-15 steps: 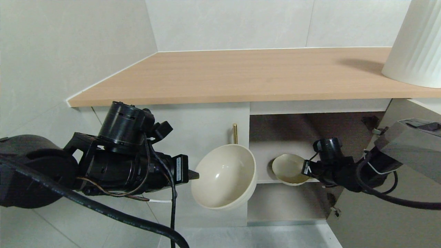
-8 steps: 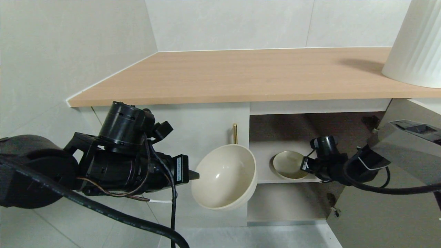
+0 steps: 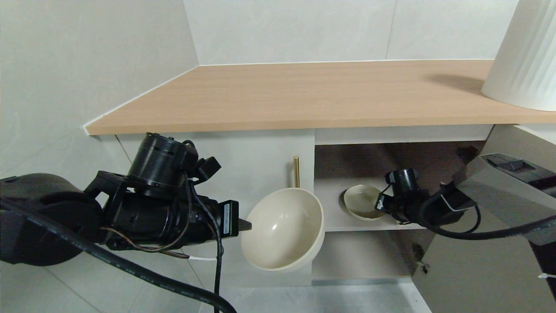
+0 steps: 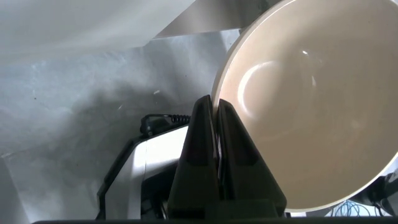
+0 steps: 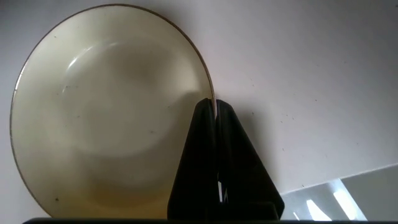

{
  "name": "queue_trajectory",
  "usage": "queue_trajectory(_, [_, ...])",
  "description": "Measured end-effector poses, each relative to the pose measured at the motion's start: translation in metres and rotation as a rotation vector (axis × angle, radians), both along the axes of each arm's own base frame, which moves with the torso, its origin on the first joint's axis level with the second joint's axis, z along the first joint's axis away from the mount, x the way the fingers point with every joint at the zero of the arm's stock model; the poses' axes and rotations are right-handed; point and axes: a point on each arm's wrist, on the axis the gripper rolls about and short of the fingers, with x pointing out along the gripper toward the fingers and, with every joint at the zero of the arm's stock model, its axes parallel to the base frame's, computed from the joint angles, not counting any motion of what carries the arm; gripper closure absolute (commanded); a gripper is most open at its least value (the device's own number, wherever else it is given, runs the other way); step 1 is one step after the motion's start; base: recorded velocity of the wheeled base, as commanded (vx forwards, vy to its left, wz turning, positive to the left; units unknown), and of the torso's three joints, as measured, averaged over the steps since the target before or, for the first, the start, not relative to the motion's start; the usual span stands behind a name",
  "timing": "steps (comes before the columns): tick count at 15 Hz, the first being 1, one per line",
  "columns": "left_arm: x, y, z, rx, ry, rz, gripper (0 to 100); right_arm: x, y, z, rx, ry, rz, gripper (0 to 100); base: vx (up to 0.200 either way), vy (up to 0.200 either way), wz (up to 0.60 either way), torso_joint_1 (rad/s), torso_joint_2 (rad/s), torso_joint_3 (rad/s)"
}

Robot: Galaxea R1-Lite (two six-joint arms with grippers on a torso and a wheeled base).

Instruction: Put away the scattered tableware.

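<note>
1. My left claw (image 3: 246, 224) is clamped on the rim of the big cream bowl (image 3: 282, 234), which hangs at its 3 o'clock, in front of the closed cabinet door (image 3: 260, 156).
2. My right claw (image 3: 383, 205) pinches the rim of the small dish (image 3: 362, 201) at its 9 o'clock, over the cabinet shelf (image 3: 330, 213). I cannot tell whether the dish touches the shelf.

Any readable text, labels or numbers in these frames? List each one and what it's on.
Left arm's wrist, white sticker: printed lines, too small to read.
No text or marks on the large bowl, the small dish or the countertop.
Nothing can be read in either wrist view.
</note>
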Motion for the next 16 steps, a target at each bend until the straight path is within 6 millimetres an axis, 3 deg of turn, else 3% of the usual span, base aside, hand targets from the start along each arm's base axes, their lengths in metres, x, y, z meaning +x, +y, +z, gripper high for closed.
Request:
queue_trajectory(4, [0.001,-0.001,-0.002,0.012,0.001,0.010,100,0.002,0.000,-0.001,-0.001,-0.003,-0.002,100,0.000,0.000,0.00,0.000,0.00,0.000])
queue_trajectory(5, [0.002,-0.001,-0.002,0.017,-0.001,0.015,100,0.002,0.000,-0.001,-0.001,-0.003,-0.002,0,0.000,0.000,0.00,0.000,0.00,0.000])
queue_trajectory(11, [0.006,-0.001,-0.005,0.062,-0.019,0.065,100,-0.003,0.000,0.006,0.005,-0.006,-0.002,0,0.000,0.000,0.00,0.000,0.00,0.000])
queue_trajectory(13, [0.009,-0.001,-0.008,0.102,-0.033,0.109,100,-0.015,-0.001,0.024,0.013,-0.016,0.015,0,0.000,0.000,0.00,0.000,0.00,0.000])
queue_trajectory(16, [0.010,-0.007,-0.013,0.129,-0.026,0.113,100,-0.050,0.011,0.057,0.028,-0.008,0.156,0,0.000,0.000,0.00,0.000,0.00,0.000])
